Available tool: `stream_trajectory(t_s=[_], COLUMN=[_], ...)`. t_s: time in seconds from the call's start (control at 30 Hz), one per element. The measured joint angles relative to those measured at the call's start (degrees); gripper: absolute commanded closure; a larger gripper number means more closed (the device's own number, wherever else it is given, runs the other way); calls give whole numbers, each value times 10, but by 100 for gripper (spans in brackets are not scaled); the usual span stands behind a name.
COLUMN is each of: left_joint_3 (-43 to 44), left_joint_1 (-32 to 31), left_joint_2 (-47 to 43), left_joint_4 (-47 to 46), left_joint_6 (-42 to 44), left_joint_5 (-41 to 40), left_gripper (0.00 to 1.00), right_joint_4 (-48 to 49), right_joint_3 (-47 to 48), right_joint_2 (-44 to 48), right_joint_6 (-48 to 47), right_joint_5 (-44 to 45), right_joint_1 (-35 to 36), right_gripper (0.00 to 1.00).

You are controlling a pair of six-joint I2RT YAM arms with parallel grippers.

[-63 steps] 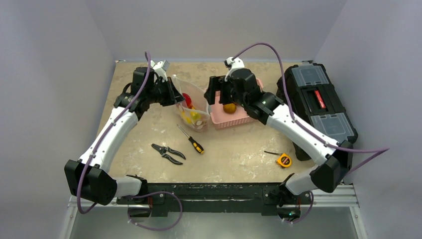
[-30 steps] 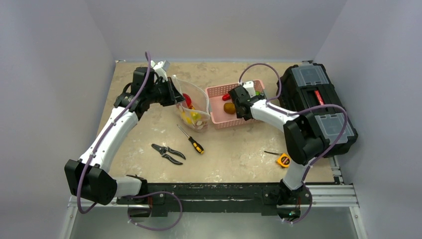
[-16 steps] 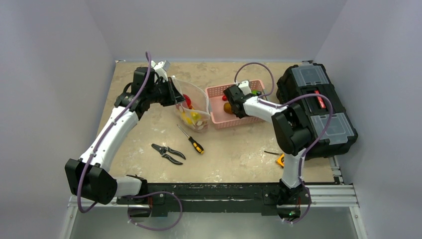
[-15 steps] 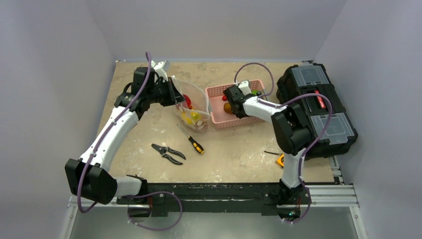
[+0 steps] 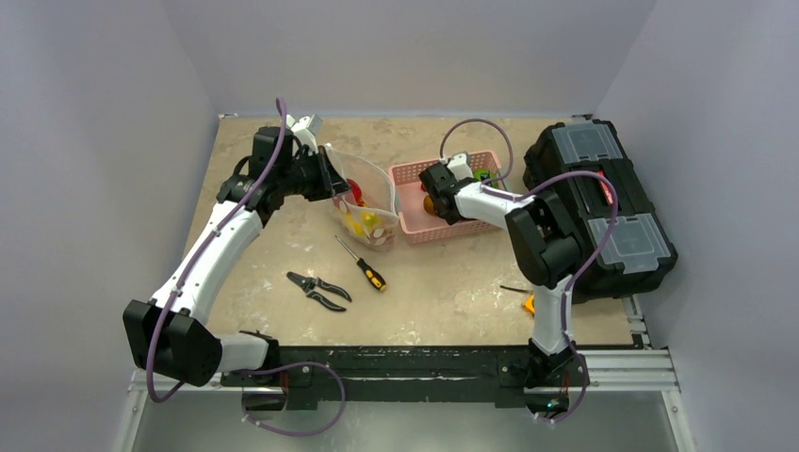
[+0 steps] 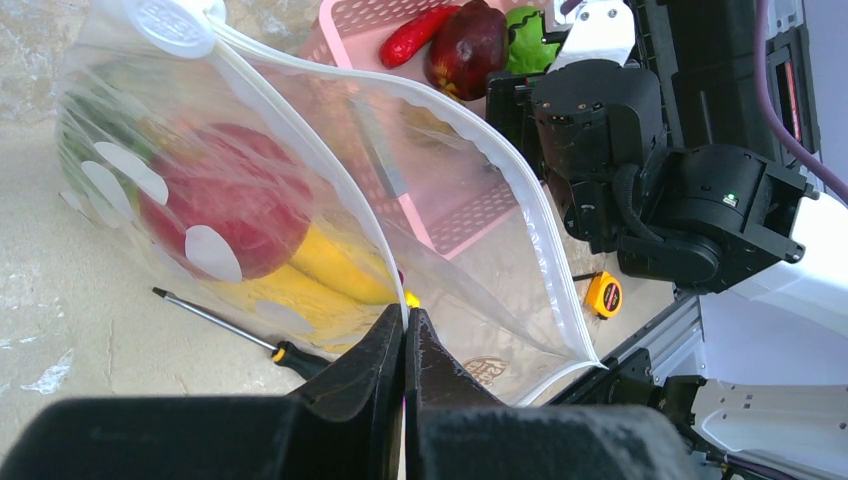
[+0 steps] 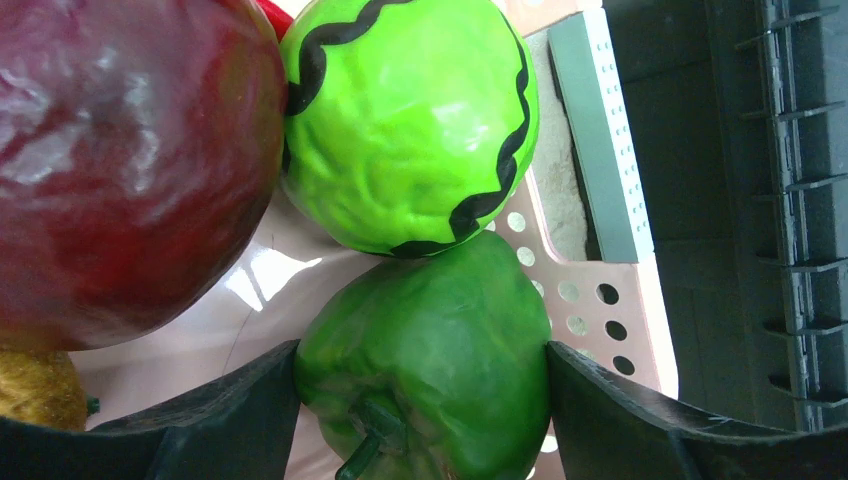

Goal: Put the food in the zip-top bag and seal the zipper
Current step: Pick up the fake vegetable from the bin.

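Note:
The zip-top bag [image 5: 369, 200] stands open left of the pink basket [image 5: 443, 233], with red [image 6: 220, 210] and yellow [image 6: 330, 270] food inside. My left gripper [image 6: 405, 330] is shut on the zipper [image 6: 330, 170] at the near lip and holds the mouth open; it also shows in the top view [image 5: 330, 184]. My right gripper [image 7: 425, 400] is down in the basket, its jaws pressed on both sides of a green pepper [image 7: 430, 350]. Beside the pepper lie a green ball with a black zigzag [image 7: 400, 120], a dark red fruit [image 7: 120, 160] and a brownish piece [image 7: 35, 385].
A black toolbox [image 5: 603, 202] stands right of the basket, close to my folded right arm [image 5: 537, 235]. A screwdriver [image 5: 363, 264] and pliers [image 5: 317, 290] lie in front of the bag. A yellow tape measure [image 6: 603, 293] lies near the front right.
My right arm has folded back and lowered its gripper into the basket, around the green pepper. My left gripper and the bag have not moved.

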State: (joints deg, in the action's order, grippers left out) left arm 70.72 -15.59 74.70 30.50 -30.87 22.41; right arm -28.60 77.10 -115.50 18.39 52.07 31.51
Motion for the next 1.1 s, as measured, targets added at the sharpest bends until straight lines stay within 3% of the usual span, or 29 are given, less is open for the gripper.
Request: stream_trajectory(t_s=[0.27,0.63,0.93,1.1], left_joint_3=[0,0,0,0], left_joint_1=[0,0,0,0], left_joint_2=[0,1,3,3], left_joint_4=[0,0,0,0], left_joint_6=[0,0,0,0], left_joint_5=[2,2,4,6], left_gripper=[100,100,100,100], right_joint_4=[18,44,66,112], right_joint_3=[-14,-28,-57,-58], right_joint_2=[32,139,253,321], right_joint_6=[-7,-5,9,26], right_joint_5=[-40,-128,-236,-353], right_joint_1=[2,5,5,5], right_gripper=[58,80,85,85])
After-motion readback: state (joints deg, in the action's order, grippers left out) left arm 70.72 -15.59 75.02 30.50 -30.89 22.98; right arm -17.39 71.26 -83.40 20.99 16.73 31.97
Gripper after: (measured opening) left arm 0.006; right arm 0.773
